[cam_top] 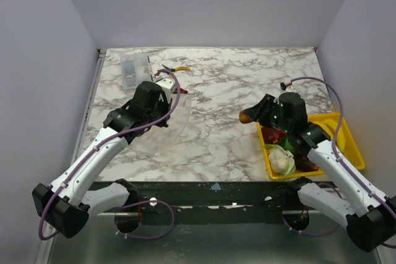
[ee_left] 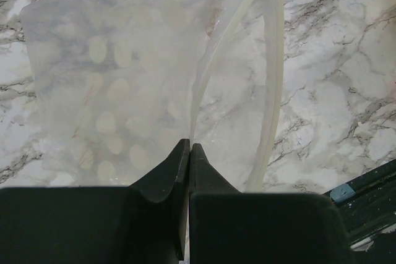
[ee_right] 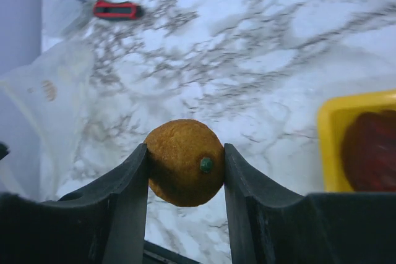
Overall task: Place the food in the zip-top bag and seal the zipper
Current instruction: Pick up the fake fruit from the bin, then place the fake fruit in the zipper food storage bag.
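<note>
The zip-top bag (ee_left: 111,91) lies on the marble, clear and crinkly with white dots on one face. Its zipper (ee_left: 272,91) runs as a pale ridged strip along the open mouth. My left gripper (ee_left: 189,146) is shut on the near edge of the bag's upper film; from above it sits at the bag (cam_top: 168,108). My right gripper (ee_right: 185,149) is shut on one piece of food, an orange toy fruit (ee_right: 184,177), held above the table left of the tray (cam_top: 248,115). More food lies in the yellow tray: a pale leafy piece (cam_top: 281,160) and red pieces (cam_top: 272,134).
The yellow tray (cam_top: 346,129) sits at the near right under my right arm. A rigid clear compartment box (cam_top: 135,69) stands at the far left. A red-handled tool (ee_right: 116,9) and a small yellow item (cam_top: 181,69) lie beyond the bag.
</note>
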Controlling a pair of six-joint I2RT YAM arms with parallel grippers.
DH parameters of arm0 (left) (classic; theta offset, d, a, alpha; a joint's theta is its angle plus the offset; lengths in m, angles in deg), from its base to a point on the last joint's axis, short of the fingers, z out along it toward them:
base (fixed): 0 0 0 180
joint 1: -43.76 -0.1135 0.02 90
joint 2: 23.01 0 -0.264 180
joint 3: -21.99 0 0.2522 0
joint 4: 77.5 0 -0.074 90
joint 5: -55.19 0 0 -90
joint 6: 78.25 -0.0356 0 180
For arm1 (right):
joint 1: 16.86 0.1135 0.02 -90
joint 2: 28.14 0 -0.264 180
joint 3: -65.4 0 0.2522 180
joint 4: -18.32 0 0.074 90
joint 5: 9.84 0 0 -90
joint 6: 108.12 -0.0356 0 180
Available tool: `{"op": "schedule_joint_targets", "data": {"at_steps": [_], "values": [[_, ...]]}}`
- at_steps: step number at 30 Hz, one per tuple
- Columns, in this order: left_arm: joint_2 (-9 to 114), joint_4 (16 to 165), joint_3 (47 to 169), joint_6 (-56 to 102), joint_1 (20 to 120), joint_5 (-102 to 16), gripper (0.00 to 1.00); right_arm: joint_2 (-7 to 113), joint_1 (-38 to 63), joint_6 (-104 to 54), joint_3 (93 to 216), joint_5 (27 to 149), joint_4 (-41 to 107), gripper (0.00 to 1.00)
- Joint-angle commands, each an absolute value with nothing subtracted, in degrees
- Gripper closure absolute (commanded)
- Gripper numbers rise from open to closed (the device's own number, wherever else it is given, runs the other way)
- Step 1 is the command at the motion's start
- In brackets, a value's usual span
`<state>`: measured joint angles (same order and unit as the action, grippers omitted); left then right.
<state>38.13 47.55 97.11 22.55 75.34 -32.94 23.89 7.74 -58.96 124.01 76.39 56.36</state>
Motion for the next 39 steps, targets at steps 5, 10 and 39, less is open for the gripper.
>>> {"op": "schedule_joint_targets", "data": {"at_steps": [5, 10, 39], "values": [[39.14, 49.02, 96.61, 23.29, 74.54, -34.73, 1.0, 34.64, 24.19, -57.67, 127.45, 87.91, 34.79, 0.96], [39.22, 49.23, 96.48, 23.45, 74.09, -36.13, 1.0, 43.09, 35.79, -57.78, 131.79, 82.94, 29.45, 0.96], [35.88, 51.75, 95.08, 23.99, 72.68, -38.15, 1.0, 62.11, 42.09, -66.03, 141.43, 75.97, 24.61, 0.59]]}}
